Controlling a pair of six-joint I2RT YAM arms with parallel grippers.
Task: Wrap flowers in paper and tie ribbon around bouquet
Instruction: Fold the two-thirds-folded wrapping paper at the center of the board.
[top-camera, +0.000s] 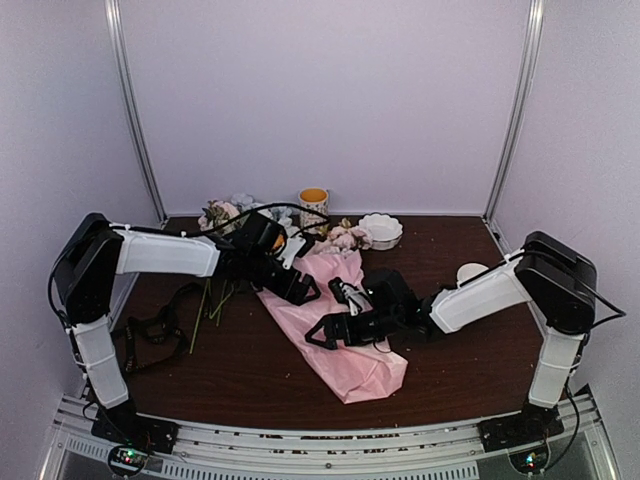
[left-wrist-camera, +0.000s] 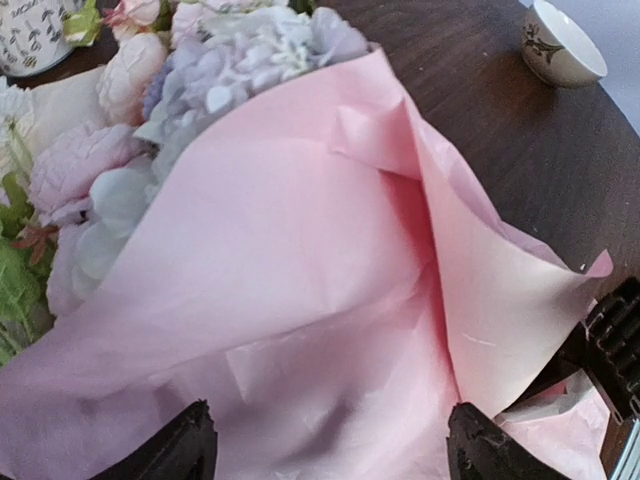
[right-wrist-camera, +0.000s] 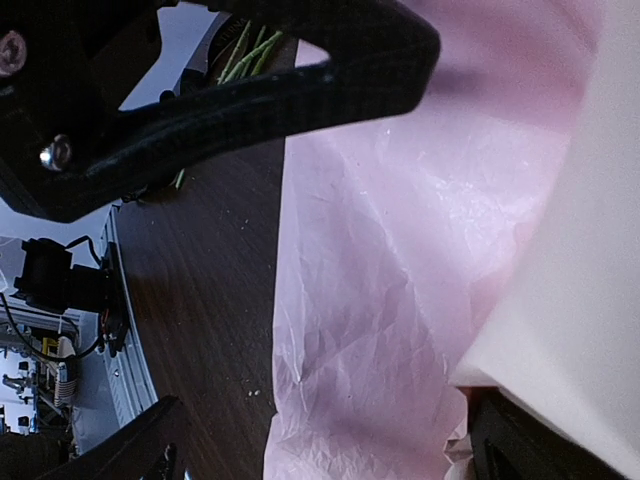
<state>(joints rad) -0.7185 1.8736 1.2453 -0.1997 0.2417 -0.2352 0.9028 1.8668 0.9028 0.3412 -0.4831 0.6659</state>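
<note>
I read the cone-shaped wrap of pale pink paper (top-camera: 362, 368) as lying flat across the middle of the dark brown wooden table (top-camera: 240, 385). Its wide end points to 12 o'clock and its narrow end to 5 o'clock. The pale pink, white and lilac artificial flowers (left-wrist-camera: 225, 65) lie behind and to the left of the wide end. The thin, crinkled pink wrapping paper (left-wrist-camera: 300, 280) overlaps itself in one loose fold along the cone.

I see the left gripper (left-wrist-camera: 330, 455) over the upper part of the cone, at 11 o'clock from the table centre. Its jaws stand wide, and the paper lies between the fingers unclamped.

The right gripper (right-wrist-camera: 320, 445) reaches in from 3 o'clock at mid cone. Its jaws are spread wide, with the paper beneath them and not gripped.

Outward from the paper:
- Loose green stems (top-camera: 207, 303) lie at 9 o'clock, near the cone.
- The flat black ribbon (top-camera: 150, 330) lies in slack loops farther toward 9 o'clock, apart from the paper.
- A white scalloped bowl (top-camera: 381, 230) sits at 1 o'clock.
- A white mug showing orange at its mouth (top-camera: 313, 199) stands at 12 o'clock.
- A small white cup (top-camera: 470, 271) stands at 3 o'clock.
</note>
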